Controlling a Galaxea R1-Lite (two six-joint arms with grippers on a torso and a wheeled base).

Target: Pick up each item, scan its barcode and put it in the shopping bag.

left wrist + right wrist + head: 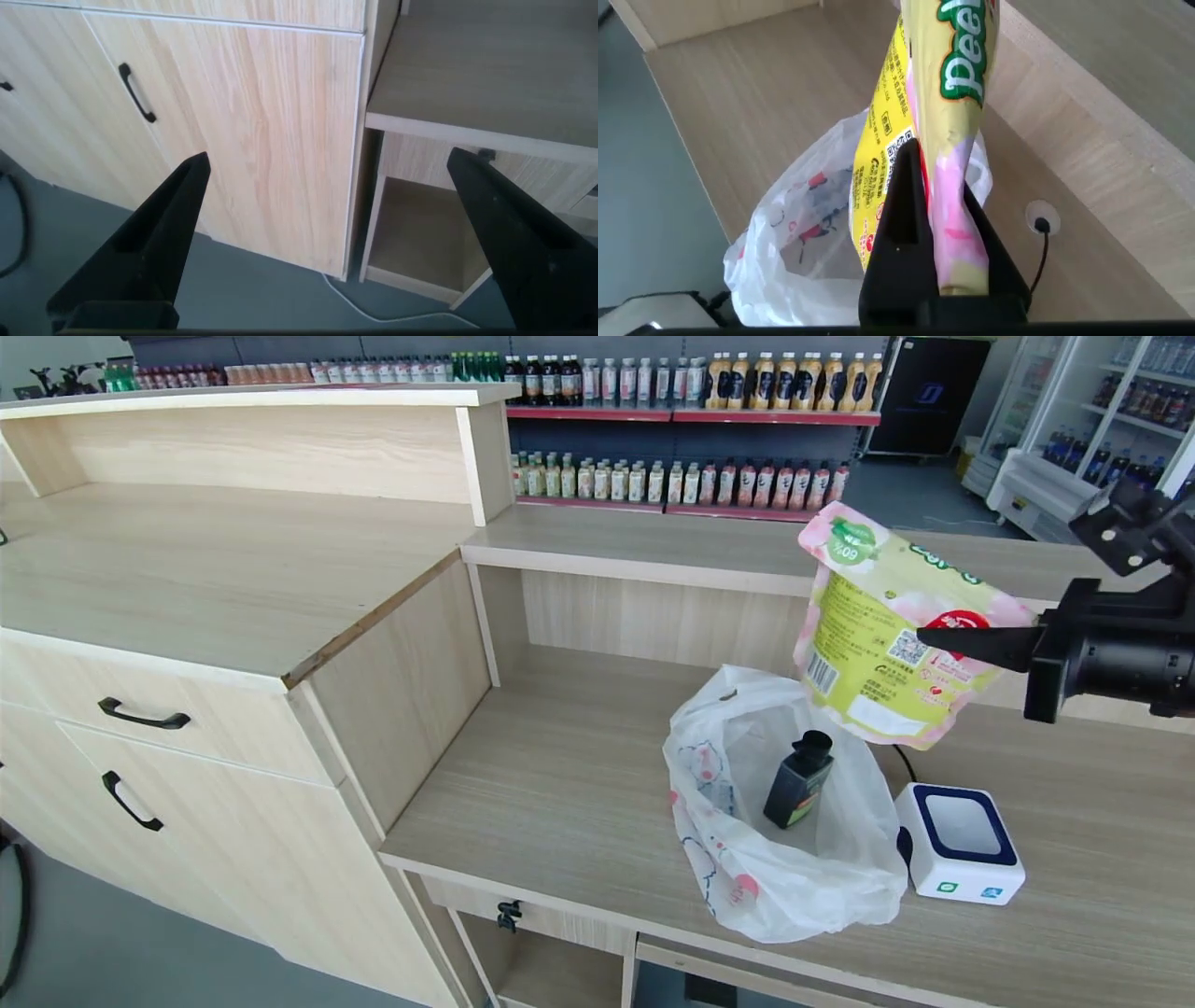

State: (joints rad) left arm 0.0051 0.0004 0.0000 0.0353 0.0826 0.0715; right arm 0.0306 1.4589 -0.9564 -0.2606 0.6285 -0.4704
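- Your shopping bag (747,887): open on the counter (560,775); dark bottle (798,782) inside, one item done.
- Your right gripper (934,639): pinching the pouch (878,644) above bag and scanner (962,840); bagging left, scan unconfirmed.
- Your left gripper (327,233): spread, empty.

Right gripper (930,637) fingers have the pouch (873,644) filling their gap; below them the shopping bag (794,896) mouth gapes, but a dark bottle (798,782) stands mid-bag, leaving room either side of it. Scanner (962,847) sits just beside the bag, below the fingers' wrist end. Left gripper (329,159) fingers spread wide, cabinet door (271,84) beyond them
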